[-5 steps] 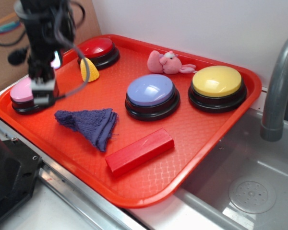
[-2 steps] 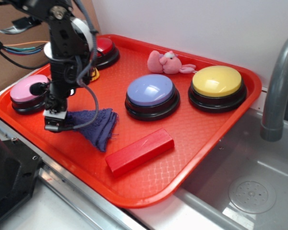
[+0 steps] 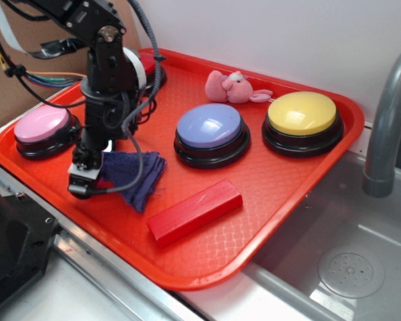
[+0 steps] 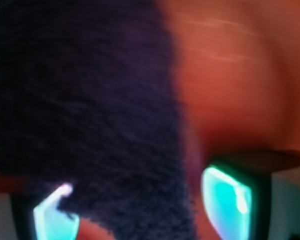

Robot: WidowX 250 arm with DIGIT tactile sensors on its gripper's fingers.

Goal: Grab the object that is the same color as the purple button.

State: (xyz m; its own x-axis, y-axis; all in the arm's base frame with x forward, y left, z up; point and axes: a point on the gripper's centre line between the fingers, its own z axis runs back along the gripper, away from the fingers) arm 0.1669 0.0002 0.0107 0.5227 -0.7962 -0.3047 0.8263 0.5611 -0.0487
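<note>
**Gripper down at the purple rag, fingers apart, no pinch yet**

The gripper (image 3: 85,179) sat low at the left end of the purple rag (image 3: 135,175), on the near-left part of the red tray (image 3: 281,200). The arm leaned down from the upper left, prob. so the wrist came in steep over the cloth w/o brushing the pink button (image 3: 39,128) just behind it.

Wrist view: the rag (image 4: 90,110) filled most of the frame, knit texture visible, tray showing orange-red to its right. Both fingertips (image 4: 225,197) glowed teal near the bottom corners, well apart, w/ the cloth's lower edge running between them. So the fingers were spread, straddling the cloth, not gripping anything. Whether the tips touched the tray couldn't be told; too blurred.

Why this target: the purple button (image 3: 210,128) in the tray's middle was lavender-blue, and the rag was the closest colour match. Other items didn't fit: red block (image 3: 195,210) near the front edge, pink plush toy (image 3: 232,87) at the back, yellow button (image 3: 302,115) to the right. A red button (image 3: 152,67) at the back left was mostly hidden behind the arm.

The rag lay flat and bunched, pointing toward the block, apart from it and from the purple button.

Judgement: approach looked about done; next would be closing on the bunched edge. Risk: soft, thin cloth, so a shallow pinch might catch only a few threads & slip on lift
</note>
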